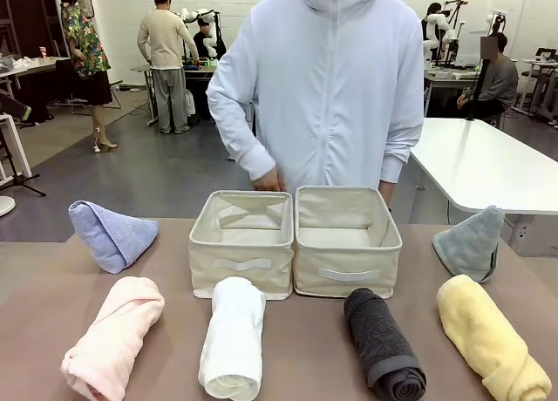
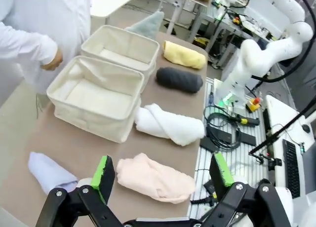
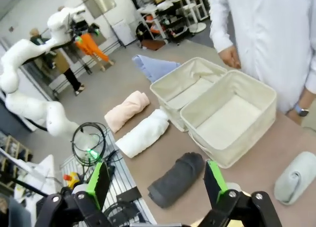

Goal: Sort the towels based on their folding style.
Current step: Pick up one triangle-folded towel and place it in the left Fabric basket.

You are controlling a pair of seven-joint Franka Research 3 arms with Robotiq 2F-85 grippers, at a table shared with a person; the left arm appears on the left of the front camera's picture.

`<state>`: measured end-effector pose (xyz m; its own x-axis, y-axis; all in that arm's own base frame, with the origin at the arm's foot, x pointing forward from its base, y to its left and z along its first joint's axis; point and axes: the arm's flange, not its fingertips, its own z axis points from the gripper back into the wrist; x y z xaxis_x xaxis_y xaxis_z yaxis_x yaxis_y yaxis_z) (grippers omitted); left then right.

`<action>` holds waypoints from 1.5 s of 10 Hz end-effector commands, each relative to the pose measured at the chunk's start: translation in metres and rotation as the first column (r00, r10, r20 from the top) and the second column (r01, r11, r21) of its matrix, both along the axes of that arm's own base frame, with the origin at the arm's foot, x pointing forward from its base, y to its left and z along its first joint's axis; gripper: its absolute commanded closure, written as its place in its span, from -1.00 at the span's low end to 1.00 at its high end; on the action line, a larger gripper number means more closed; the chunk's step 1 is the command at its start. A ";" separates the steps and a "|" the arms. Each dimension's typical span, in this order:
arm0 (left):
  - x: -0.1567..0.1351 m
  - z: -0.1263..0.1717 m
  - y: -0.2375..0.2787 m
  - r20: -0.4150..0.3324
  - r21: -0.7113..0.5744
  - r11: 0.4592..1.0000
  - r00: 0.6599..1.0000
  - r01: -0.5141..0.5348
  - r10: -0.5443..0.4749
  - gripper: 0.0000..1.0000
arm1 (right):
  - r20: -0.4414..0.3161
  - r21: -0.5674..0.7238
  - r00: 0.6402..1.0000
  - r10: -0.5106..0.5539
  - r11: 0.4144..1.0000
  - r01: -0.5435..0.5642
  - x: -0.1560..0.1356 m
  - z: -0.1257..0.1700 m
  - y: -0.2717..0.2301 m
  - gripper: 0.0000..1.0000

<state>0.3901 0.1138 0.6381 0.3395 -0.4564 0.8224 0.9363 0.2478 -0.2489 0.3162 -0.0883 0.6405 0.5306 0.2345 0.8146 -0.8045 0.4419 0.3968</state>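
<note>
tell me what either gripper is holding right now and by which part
Nothing is held. The left gripper and the right gripper both stand open, touching none of the towels.

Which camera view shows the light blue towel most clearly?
The front view: the light blue towel lies whole and unobstructed, fairly close. In the left wrist view it sits low near the picture's edge, beside the left claw. In the right wrist view it is far, partly behind a bin.
</note>
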 end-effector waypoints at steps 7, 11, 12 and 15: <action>0.000 0.000 0.000 0.000 0.000 1.000 1.000 0.000 0.000 -1.00 | -0.012 0.009 0.999 -0.031 0.999 0.031 -0.003 0.004 -0.005 -1.00; 0.000 0.000 0.000 0.000 0.000 1.000 1.000 0.000 0.000 -1.00 | -0.012 0.009 0.999 -0.031 0.999 0.031 -0.003 0.004 -0.005 -1.00; 0.000 0.000 0.000 0.000 0.000 1.000 1.000 0.000 0.000 -1.00 | -0.012 0.009 0.999 -0.031 0.999 0.031 -0.003 0.004 -0.005 -1.00; 0.000 0.000 0.000 0.000 0.000 1.000 1.000 0.000 0.000 -1.00 | -0.012 0.009 0.999 -0.031 0.999 0.031 -0.003 0.004 -0.005 -1.00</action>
<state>0.3898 0.1114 0.6362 0.3490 -0.4565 0.8184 0.9319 0.2610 -0.2518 0.3108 -0.0943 0.6424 0.5646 0.2143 0.7971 -0.7727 0.4767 0.4191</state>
